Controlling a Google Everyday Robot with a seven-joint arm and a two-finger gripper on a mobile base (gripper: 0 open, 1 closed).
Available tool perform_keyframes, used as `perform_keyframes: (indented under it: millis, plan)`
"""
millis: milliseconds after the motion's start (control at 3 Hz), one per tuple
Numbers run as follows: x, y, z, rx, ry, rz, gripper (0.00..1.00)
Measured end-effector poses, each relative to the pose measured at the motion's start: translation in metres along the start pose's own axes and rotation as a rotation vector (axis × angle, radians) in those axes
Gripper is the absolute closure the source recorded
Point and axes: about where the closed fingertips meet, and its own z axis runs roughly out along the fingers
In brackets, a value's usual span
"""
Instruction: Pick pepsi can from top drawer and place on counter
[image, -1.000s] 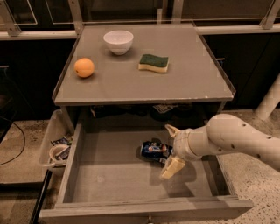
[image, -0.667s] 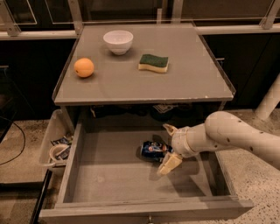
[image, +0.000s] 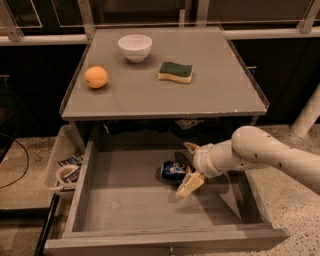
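Observation:
The pepsi can (image: 173, 170), dark blue with white and red marks, lies on its side on the floor of the open top drawer (image: 125, 200), near the middle. My gripper (image: 189, 167) reaches into the drawer from the right. It is open, with one pale finger (image: 190, 148) behind the can's right end and the other (image: 188, 185) in front of it. The jaws stand around that end without closing on it. The counter (image: 165, 97) is the grey tabletop above the drawer.
On the counter stand a white bowl (image: 135, 47), an orange (image: 95, 77) and a green-and-yellow sponge (image: 175, 71). A pale bin (image: 60, 165) with a cup and clutter sits left of the drawer. The drawer's front wall (image: 165, 240) is nearest the camera.
My gripper has moved a little left along the drawer, so its fingers now straddle the can's right end. The can has not moved.

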Motion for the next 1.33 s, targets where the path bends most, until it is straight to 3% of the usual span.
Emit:
perform_keyframes:
  millis: [333,1333]
  plan:
    - [0.0,0.0,0.0,0.0,0.0,0.0,0.18]
    - [0.0,0.0001,0.0001,0.0,0.0,0.0,0.88]
